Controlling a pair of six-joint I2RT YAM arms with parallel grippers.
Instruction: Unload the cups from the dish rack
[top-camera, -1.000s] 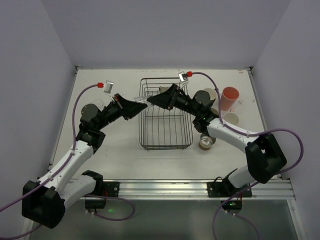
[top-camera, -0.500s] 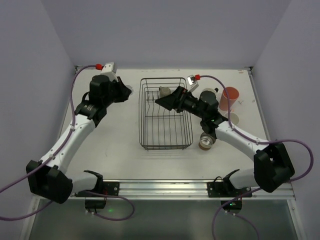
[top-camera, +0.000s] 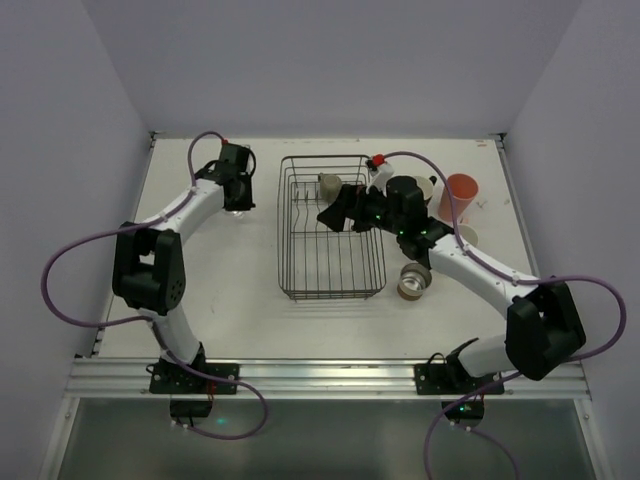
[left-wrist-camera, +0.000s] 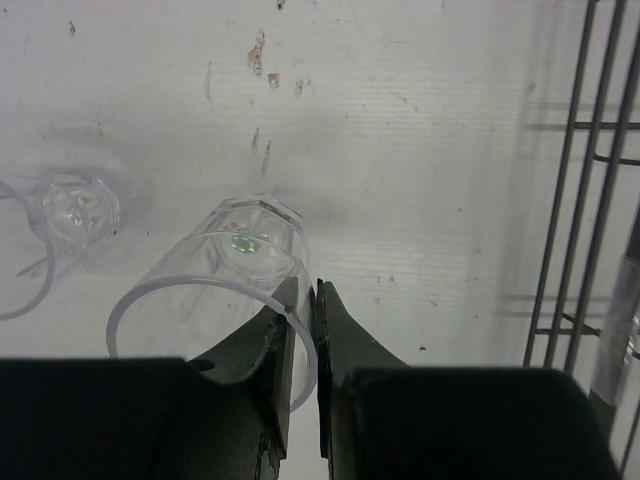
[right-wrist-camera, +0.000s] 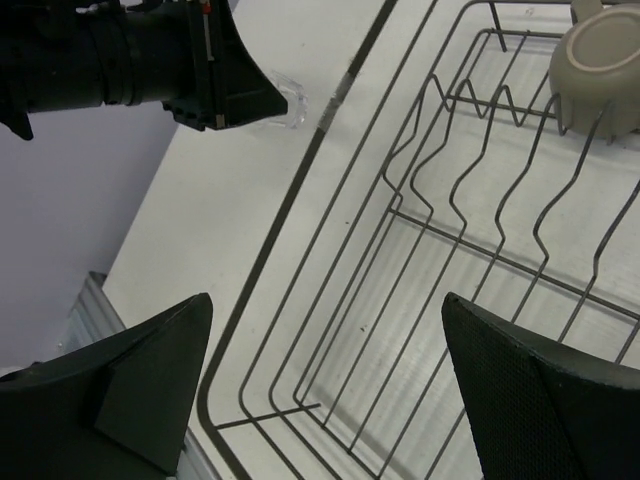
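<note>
Desk: I see a white desk (top-camera: 220, 290) under both tools; it carries all the things.
Dish rack: the black wire dish rack (top-camera: 331, 296) stands directly below the right tool and just to the right of the left tool. In the left wrist view its bars show at the right edge.
Right tool: the right tool (right-wrist-camera: 326, 300) hangs over the far half of the rack. Its two fingers are spread wide apart and there is nothing between them.
Left tool: the left tool (left-wrist-camera: 305, 292) is over the desk outside the rack, by its far left corner. The fingers are almost together and pinch the wall of a clear glass, one finger inside the rim and one outside.
Pink tumbler: the pink tumbler (top-camera: 461, 196) stands upright on the desk, to the right of the right tool, outside the rack.
Brown cup: the brown cup (top-camera: 411, 282) stands upright on the desk, on the arm-base side of the right tool, just beside the rack.
Beige cup: the beige cup (right-wrist-camera: 605, 70) sits in the rack ahead of the right tool, among the divider prongs at the far end.
Clear glass: the clear glass (left-wrist-camera: 235, 285) has its mouth toward the left tool. I cannot tell if its base touches the desk.
Second clear glass: the second clear glass (left-wrist-camera: 80, 208) is on the desk to the left of the left tool, apart from the held one.
</note>
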